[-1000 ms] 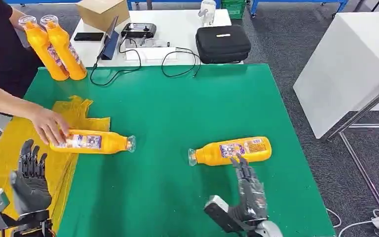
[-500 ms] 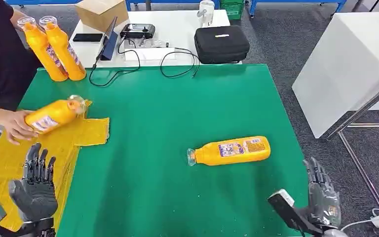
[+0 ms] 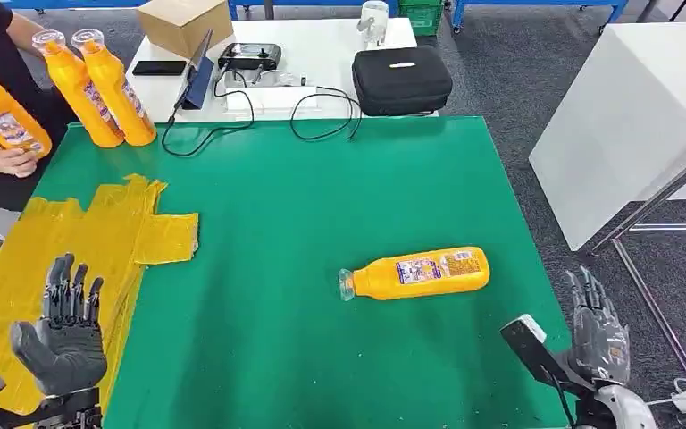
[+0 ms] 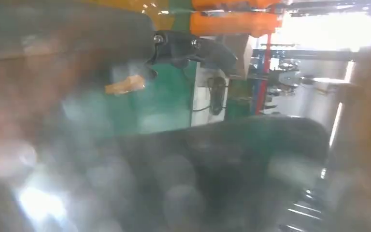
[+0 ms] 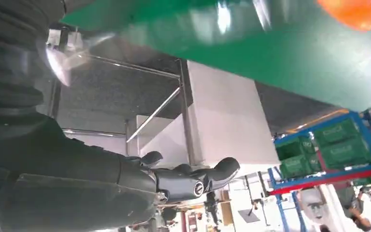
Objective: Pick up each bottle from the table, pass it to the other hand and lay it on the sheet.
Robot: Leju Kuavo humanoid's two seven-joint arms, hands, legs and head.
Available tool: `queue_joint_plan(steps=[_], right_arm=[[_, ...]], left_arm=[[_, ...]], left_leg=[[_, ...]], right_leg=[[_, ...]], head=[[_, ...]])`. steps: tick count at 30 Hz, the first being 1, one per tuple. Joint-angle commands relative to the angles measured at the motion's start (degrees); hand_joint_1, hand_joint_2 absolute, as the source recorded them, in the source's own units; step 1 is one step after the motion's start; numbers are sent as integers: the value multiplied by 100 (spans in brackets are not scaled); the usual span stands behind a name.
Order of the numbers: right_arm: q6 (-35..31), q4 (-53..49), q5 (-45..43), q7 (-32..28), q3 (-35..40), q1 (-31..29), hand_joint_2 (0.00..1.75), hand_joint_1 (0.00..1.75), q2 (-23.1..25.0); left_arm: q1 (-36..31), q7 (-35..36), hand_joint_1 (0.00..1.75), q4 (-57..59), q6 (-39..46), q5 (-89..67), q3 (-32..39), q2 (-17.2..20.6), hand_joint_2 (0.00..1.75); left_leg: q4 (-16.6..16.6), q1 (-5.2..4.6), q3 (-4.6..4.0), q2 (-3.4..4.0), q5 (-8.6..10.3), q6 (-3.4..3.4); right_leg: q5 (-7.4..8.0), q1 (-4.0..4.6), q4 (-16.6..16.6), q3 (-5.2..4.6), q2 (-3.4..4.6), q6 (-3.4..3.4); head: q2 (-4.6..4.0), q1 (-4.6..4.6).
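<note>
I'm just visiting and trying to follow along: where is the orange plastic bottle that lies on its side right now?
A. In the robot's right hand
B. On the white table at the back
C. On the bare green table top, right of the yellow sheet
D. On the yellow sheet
C: the orange plastic bottle lies on the green table top, apart from the yellow sheet, with the right hand empty beside the table.

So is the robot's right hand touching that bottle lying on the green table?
Apart. The head view shows bare green table between the right hand and the bottle.
</note>
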Motion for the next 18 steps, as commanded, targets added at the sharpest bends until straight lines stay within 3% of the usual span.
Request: queue_joint_plan(steps=[1, 7, 18], right_arm=[[23, 620, 53, 36, 406, -374, 175, 0, -99], [135, 986, 300, 189, 1139, -914, 175, 0, -202], [320, 1335, 585, 468, 1745, -1386, 175, 0, -340]], left_arm=[[-170, 53, 0, 318, 5, 35, -76, 24, 0], [-249, 98, 0, 379, 36, 86, -191, 95, 0], [-244, 156, 0, 360, 69, 209, -228, 111, 0]], left_leg=[[-8, -1, 16, 2, -2, 0], [-9, 0, 16, 21, -2, -1], [-10, -3, 24, 16, 0, 4]], right_leg=[[-1, -1, -9, 16, -1, 3], [6, 0, -11, 13, 16, 3], [1, -2, -8, 22, 11, 4]], head=[[0, 0], [0, 0], [0, 0]])
